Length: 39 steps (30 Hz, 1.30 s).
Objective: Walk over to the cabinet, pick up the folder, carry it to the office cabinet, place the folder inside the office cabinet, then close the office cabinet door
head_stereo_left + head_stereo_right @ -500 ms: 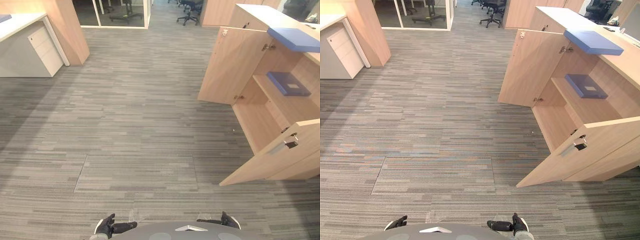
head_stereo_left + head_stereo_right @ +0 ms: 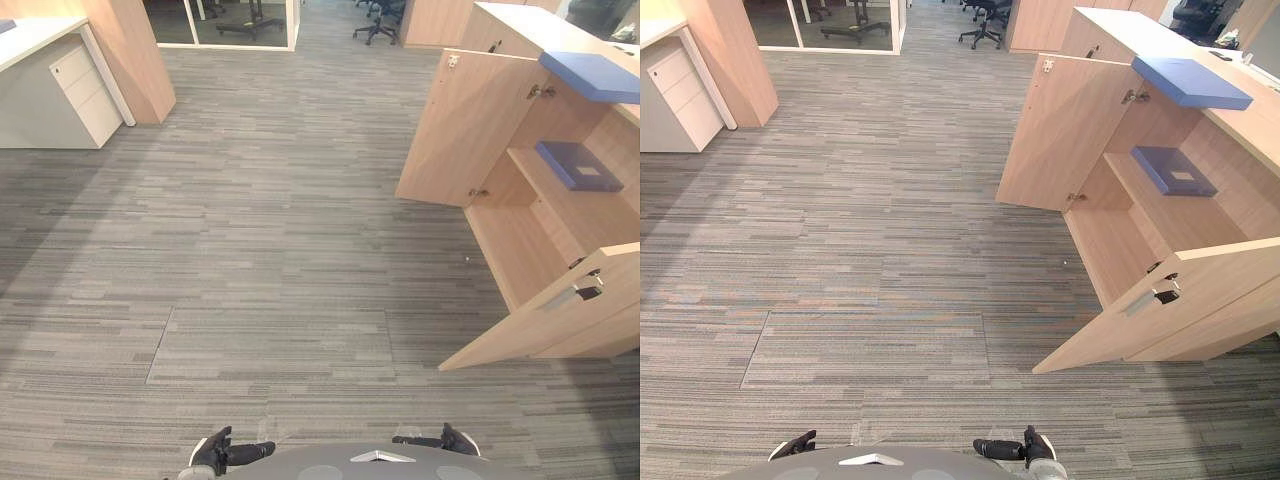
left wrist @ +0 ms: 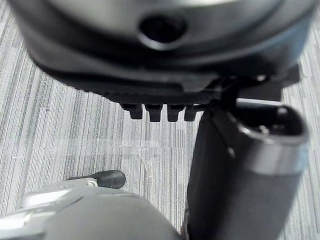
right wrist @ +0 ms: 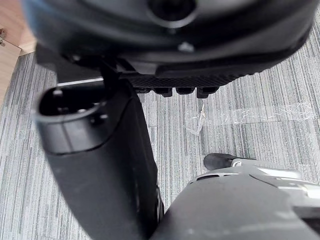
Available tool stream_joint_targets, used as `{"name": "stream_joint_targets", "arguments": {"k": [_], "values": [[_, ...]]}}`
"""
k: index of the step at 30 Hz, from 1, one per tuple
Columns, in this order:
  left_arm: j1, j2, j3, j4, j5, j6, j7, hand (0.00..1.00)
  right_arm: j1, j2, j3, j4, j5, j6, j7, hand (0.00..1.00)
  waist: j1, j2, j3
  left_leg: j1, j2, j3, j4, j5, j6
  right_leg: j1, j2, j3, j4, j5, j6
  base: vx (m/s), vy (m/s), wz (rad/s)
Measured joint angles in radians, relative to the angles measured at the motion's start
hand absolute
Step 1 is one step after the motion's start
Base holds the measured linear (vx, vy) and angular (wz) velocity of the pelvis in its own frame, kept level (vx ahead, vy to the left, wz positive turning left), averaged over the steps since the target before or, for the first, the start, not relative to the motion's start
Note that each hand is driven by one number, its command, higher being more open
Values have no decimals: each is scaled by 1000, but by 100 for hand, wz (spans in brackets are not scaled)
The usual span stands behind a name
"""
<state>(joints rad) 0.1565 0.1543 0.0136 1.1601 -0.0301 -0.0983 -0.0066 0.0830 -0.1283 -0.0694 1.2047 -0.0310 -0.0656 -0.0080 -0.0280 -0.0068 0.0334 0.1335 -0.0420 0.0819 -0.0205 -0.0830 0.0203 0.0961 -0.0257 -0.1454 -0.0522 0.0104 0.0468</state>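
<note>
Unmoved folder, lengthwise along shelf

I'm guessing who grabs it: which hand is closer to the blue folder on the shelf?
Right. The right hand hangs toward the folder; the left hand hangs farther left of it.

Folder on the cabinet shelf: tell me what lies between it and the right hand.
In the right eye view, a stretch of grey carpet and then the near open cabinet door lie between the right hand and the folder.
</note>
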Motion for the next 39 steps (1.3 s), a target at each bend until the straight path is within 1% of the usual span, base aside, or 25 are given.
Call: {"name": "stream_joint_targets", "arguments": {"k": [3,8,20,21,22,23,24,25,26,27,28,29,30,31,32,33,34,35,36,37,38,39], "values": [[2,1,-17,0,26,-15,30,100,2,0,0,-1,1,-1,-1,100,0,-3,-3,0,-2,-2,-6,10,7,-2,-2,-7,3,-1,-2,-69,-21,5],[3,3,-32,-1,61,-25,42,100,4,0,1,-1,1,-5,-3,100,0,-7,-9,17,-4,-6,-56,40,10,-5,-2,-13,1,0,-4,-50,-14,3],[-13,15,-75,-3,118,-33,52,100,0,1,5,0,0,-7,-4,100,0,-12,-6,14,-10,-25,-60,39,8,-1,-7,-32,-7,1,-4,-2,-5,4],[-15,17,-75,-3,118,-33,52,100,-1,2,6,0,1,-7,-5,100,0,-15,-3,8,-11,-27,-49,34,2,0,-9,-35,-7,1,-4,-36,-12,17],[-31,24,-74,-3,117,-33,53,100,-7,7,5,0,2,-7,-6,100,0,-26,9,-33,-14,-37,31,-3,-11,-1,-17,-47,1,-1,-6,-38,-14,23],[-42,27,-73,-7,115,-33,54,100,-14,9,5,0,3,-7,-7,100,1,-28,21,-64,-14,-42,94,-32,-15,-1,-20,-56,5,-3,-9,-69,-25,37],[-64,24,-74,-24,112,-34,63,100,-28,6,4,0,5,-8,-7,100,1,-21,49,-123,-6,-47,215,-86,-23,-4,-18,-73,25,-13,-17,-117,-19,37],[-75,20,-75,-31,111,-34,65,100,-35,0,3,-1,6,-10,-7,100,2,-10,62,-160,4,-48,286,-125,-32,-11,-13,-86,46,-26,-20,-144,5,37],[-77,11,-73,-43,105,-34,71,100,-36,-15,3,-2,8,-11,-7,100,4,7,70,-196,23,-47,370,-178,-48,-19,-2,-94,75,-52,-30,-119,34,20],[-78,10,-71,-51,98,-34,72,100,-36,-18,3,-2,9,-12,-6,100,8,11,71,-202,30,-45,394,-195,-70,-19,0,-93,84,-61,-30,-57,64,4],[-76,6,-62,-62,94,-34,74,100,-30,-21,2,-4,10,-12,-7,100,16,22,77,-212,40,-37,429,-222,-117,-18,2,-92,91,-69,-34,-6,75,-6],[-76,1,-33,-71,85,-34,75,100,-20,-24,1,-9,17,-14,-7,100,28,24,80,-239,60,-3,517,-227,-151,-4,8,-87,88,-74,-37,13,79,3],[-76,3,-24,-72,75,-35,76,100,-22,-23,-1,-9,20,-15,-7,100,27,26,87,-272,67,18,578,-209,-152,0,4,-89,89,-77,-37,18,95,16],[-85,7,-4,-75,68,-38,74,100,-24,-21,-1,-8,37,-15,-7,100,23,-1,94,-324,77,51,675,-197,-148,4,-13,-97,94,-81,-36,17,133,18],[-86,2,12,-92,55,-50,77,100,-31,-21,-10,-7,46,-12,-10,100,28,21,107,-368,115,98,754,-231,-81,15,-32,-97,102,-90,-32,19,144,11],[-86,0,13,-94,46,-57,81,100,-36,-24,-14,-7,45,-12,-12,100,28,11,109,-390,137,113,772,-247,-71,19,-41,-97,105,-94,-25,60,160,4],[-86,-5,12,-99,33,-62,93,100,-40,-29,-21,-5,46,-11,-15,100,25,20,113,-421,172,115,763,-255,-69,27,-61,-96,106,-105,-8,99,205,3],[-86,-7,13,-100,32,-71,97,100,-39,-33,-25,-5,46,-11,-20,100,24,24,114,-437,186,94,692,-249,-74,29,-94,-90,115,-118,14,176,313,-1],[-86,-7,13,-102,32,-74,98,100,-39,-33,-29,-6,46,-11,-21,100,24,24,114,-443,188,80,644,-236,-81,30,-113,-84,122,-126,26,236,408,-13],[-85,-7,13,-104,32,-74,100,100,-40,-36,-31,-5,46,-11,-24,100,24,24,114,-444,190,38,529,-193,-95,30,-149,-66,126,-142,51,301,475,-19],[-85,-8,12,-103,32,-74,104,100,-39,-36,-33,-6,47,-12,-29,100,19,27,117,-435,196,17,430,-96,-127,40,-182,-51,123,-158,84,307,429,-12],[-85,-8,11,-102,33,-73,107,100,-37,-37,-37,-6,47,-12,-31,100,16,25,118,-416,185,45,406,-27,-118,54,-195,-40,109,-162,93,367,388,-13]]}}
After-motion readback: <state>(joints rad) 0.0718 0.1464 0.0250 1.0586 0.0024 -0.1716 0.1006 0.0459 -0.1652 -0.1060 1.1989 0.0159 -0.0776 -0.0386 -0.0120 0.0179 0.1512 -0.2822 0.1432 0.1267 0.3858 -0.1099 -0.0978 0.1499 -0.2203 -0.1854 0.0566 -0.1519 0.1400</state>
